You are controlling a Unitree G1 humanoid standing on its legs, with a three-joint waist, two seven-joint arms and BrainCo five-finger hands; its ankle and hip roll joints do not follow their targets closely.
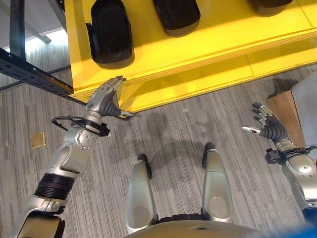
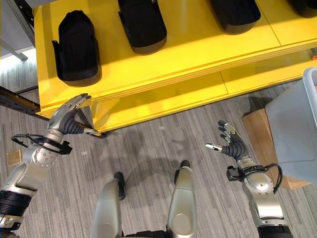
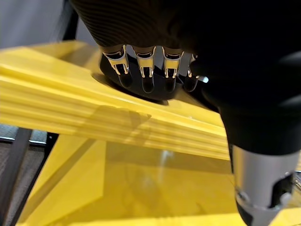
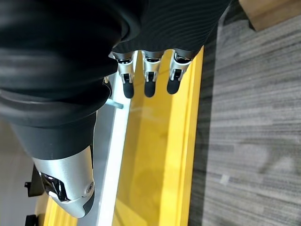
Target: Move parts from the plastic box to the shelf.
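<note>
Several black moulded parts lie on the yellow shelf (image 1: 208,42); the nearest part (image 1: 111,32) is at its left end, with others (image 2: 142,25) (image 2: 235,14) to the right. My left hand (image 1: 104,99) hovers at the shelf's front left edge, open and empty; in the left wrist view its fingers (image 3: 146,70) point at a black part (image 3: 162,92) just past them. My right hand (image 2: 233,144) is low on the right, open and empty, a short way left of the grey plastic box (image 2: 297,124). Nothing can be seen of the box's inside.
The box stands on a brown stand (image 2: 257,131) at the right. A lower yellow board (image 1: 223,79) runs under the shelf. A dark metal rack beam (image 1: 29,74) crosses at the left. A small brass plate (image 1: 37,140) is set in the grey carpet.
</note>
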